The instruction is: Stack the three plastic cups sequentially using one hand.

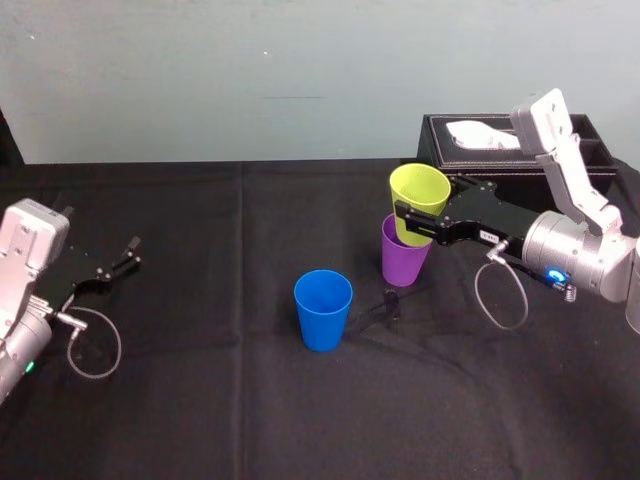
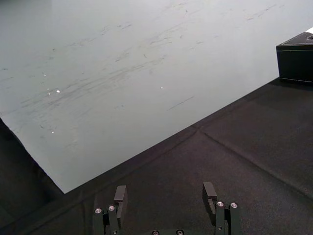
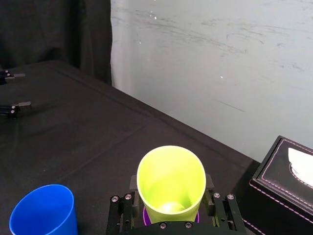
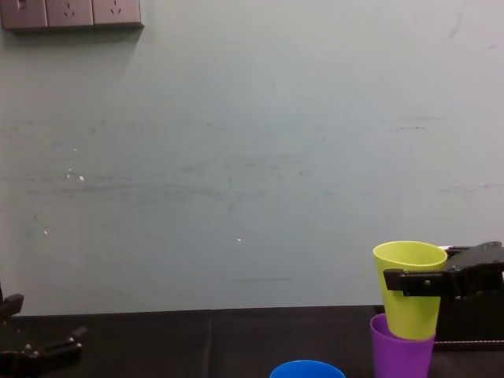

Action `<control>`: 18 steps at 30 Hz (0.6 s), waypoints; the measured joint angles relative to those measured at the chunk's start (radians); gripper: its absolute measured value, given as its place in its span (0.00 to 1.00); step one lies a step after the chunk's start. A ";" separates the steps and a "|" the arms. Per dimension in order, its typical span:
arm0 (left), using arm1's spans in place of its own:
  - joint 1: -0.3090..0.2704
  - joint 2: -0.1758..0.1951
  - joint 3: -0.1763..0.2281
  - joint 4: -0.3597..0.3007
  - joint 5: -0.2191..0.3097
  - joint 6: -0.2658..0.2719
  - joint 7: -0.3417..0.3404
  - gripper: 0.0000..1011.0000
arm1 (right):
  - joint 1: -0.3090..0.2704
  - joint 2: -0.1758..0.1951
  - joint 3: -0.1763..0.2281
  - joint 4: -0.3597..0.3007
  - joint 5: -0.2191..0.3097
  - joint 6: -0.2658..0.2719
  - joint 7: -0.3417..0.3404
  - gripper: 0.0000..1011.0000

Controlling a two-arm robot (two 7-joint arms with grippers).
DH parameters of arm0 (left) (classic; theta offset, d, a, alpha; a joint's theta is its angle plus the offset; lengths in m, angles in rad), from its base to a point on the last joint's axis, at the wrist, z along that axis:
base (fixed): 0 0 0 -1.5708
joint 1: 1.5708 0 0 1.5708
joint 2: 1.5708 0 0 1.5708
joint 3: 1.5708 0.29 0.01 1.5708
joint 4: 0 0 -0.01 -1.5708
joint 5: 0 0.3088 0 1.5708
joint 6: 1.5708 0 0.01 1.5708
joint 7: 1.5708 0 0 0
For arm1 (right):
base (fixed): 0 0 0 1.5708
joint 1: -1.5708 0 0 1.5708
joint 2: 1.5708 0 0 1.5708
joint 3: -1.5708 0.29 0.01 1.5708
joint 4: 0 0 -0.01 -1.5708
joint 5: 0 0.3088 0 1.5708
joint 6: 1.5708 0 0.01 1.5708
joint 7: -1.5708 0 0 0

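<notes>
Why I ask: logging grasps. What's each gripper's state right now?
Left gripper: open, empty.
Right gripper: closed on the yellow-green cup, nested in the purple cup.

No wording, brand or number can be read anywhere; a small white label [image 1: 487, 237] on the right tool [image 1: 418, 222] is too small to read.

Silver-grey arms [image 1: 585, 262] end in boxy pale wrists [image 1: 32, 236]. The left gripper [image 1: 130, 253] and right gripper [image 1: 412, 222] are black, slim-fingered, each with silver screws [image 3: 217, 196] and a looped grey cable [image 1: 97, 345]

A yellow-green cup [image 1: 420, 195], purple cup [image 1: 402, 262], blue cup [image 1: 323, 310]; black tablecloth [image 1: 200, 320]
</notes>
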 joint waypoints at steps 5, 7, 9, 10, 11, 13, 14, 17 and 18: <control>0.000 0.000 0.000 0.000 0.000 0.000 0.000 1.00 | 0.001 -0.005 0.001 0.009 0.001 -0.006 0.002 0.73; 0.000 0.000 0.000 0.000 0.000 0.000 0.000 1.00 | 0.001 -0.006 0.001 0.013 0.002 -0.008 0.003 0.73; 0.000 0.000 0.000 0.000 0.000 0.000 0.000 1.00 | 0.002 -0.008 0.001 0.020 0.004 -0.012 0.007 0.73; 0.000 0.000 0.000 0.000 0.000 0.000 0.000 1.00 | 0.002 -0.009 0.000 0.022 0.004 -0.013 0.008 0.73; 0.000 0.000 0.000 0.000 0.000 0.000 0.000 1.00 | 0.004 -0.011 -0.001 0.028 0.005 -0.015 0.010 0.73; 0.000 0.000 0.000 0.000 0.000 0.000 0.000 1.00 | 0.005 -0.013 -0.002 0.034 0.005 -0.018 0.012 0.73; 0.000 0.000 0.000 0.000 0.000 0.000 0.000 1.00 | 0.006 -0.014 -0.003 0.037 0.005 -0.019 0.013 0.73; 0.000 0.000 0.000 0.000 0.000 0.000 0.000 1.00 | 0.008 -0.018 -0.004 0.047 0.006 -0.025 0.016 0.73; 0.000 0.000 0.000 0.000 0.000 0.000 0.000 1.00 | 0.008 -0.018 -0.004 0.049 0.006 -0.026 0.016 0.73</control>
